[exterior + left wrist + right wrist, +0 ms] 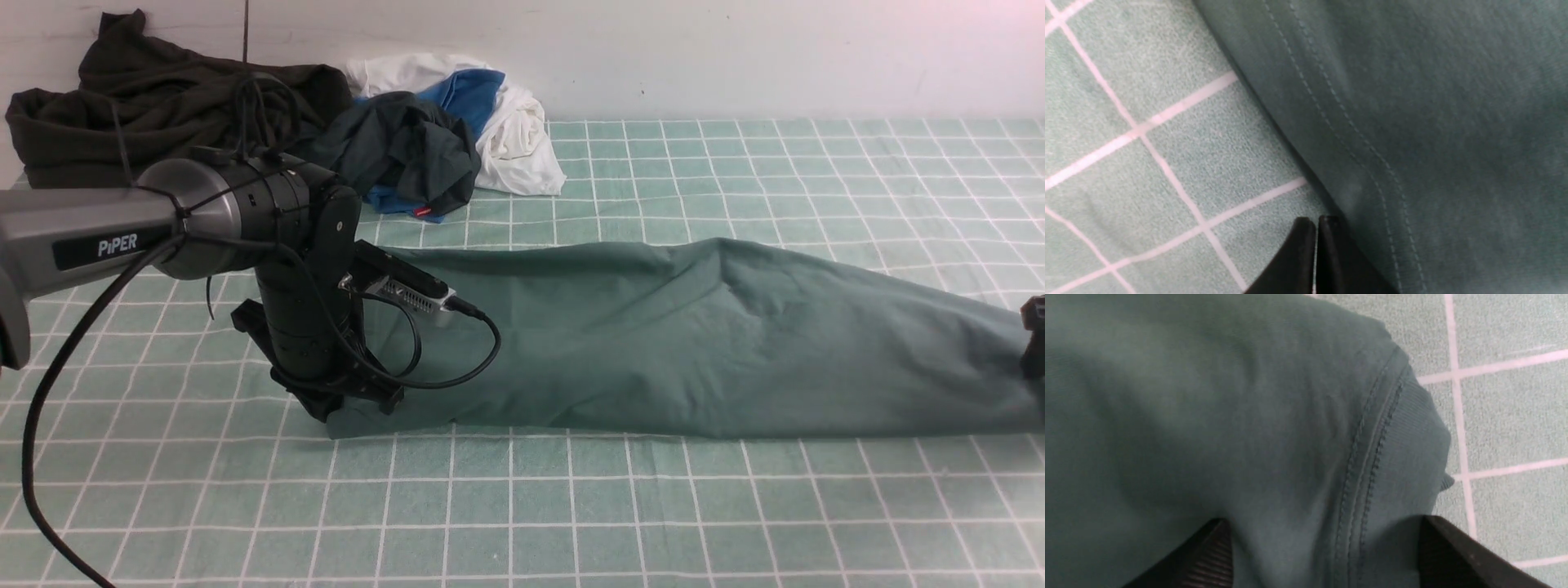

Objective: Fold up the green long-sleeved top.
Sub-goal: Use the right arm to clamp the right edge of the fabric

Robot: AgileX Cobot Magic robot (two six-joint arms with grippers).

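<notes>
Grid-checked terry tablecloth (571, 506) carries the soft, elongated green long-sleeved top (694, 343). At frame's lower left, the left gripper (1315, 222) is clenched beside its stitched hem. The right gripper (1327, 539) is spread wide astride its ribbed edge.

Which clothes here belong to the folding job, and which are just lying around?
In the job: green long-sleeved top; left gripper, shut at its stitched edge; right gripper, open over its ribbed edge.

Lying about, heaped at the far left: dark olive-black garment; dark teal-grey garment; blue garment; white garment.
</notes>
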